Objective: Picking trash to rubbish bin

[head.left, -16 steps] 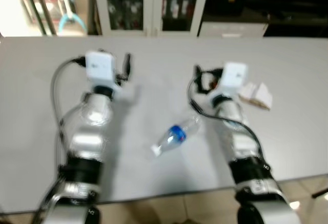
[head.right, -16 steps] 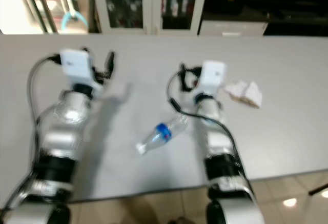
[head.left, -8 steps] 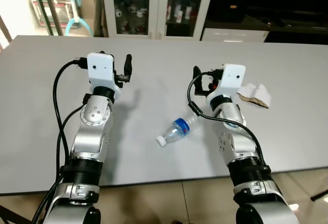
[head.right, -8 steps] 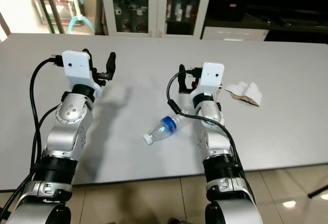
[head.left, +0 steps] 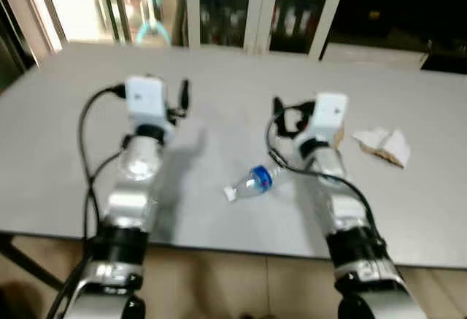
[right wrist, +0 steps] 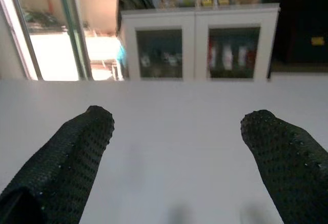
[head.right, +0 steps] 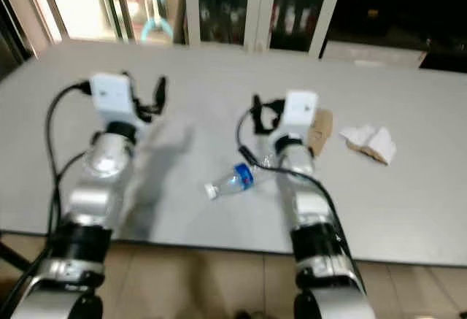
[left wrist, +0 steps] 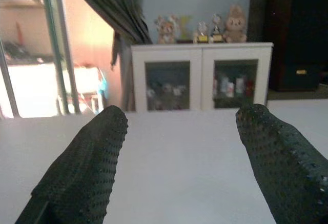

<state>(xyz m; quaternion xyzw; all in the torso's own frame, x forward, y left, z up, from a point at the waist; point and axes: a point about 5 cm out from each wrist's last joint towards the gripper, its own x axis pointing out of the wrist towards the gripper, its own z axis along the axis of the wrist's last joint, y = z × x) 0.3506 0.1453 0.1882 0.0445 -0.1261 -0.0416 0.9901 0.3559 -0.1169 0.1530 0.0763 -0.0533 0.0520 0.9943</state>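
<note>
Grey and bare in most places, the table (head.left: 87, 151) carries the trash, and the plastic bottle (head.left: 252, 182) lying on its side near the front edge serves as the landmark. The bottle is clear with a blue label and a white cap, the cap end pointing toward the robot's left. To the right of the bottle and farther back lies a crumpled white paper (head.left: 383, 144); between that paper and the bottle a brown piece of cardboard (head.right: 319, 131) shows, partly hidden behind the right arm.

The right gripper (right wrist: 177, 147) hovers over the table just behind and to the right of the bottle, its two black fingers (right wrist: 77, 147) spread wide with nothing between them. The left gripper (left wrist: 179, 147) hovers well to the left of the bottle and farther back, its fingers (left wrist: 92, 152) likewise spread apart and holding nothing.

Beyond the far edge of the table, behind the bottle, stands a white cabinet (head.left: 263, 9) with glass doors.
</note>
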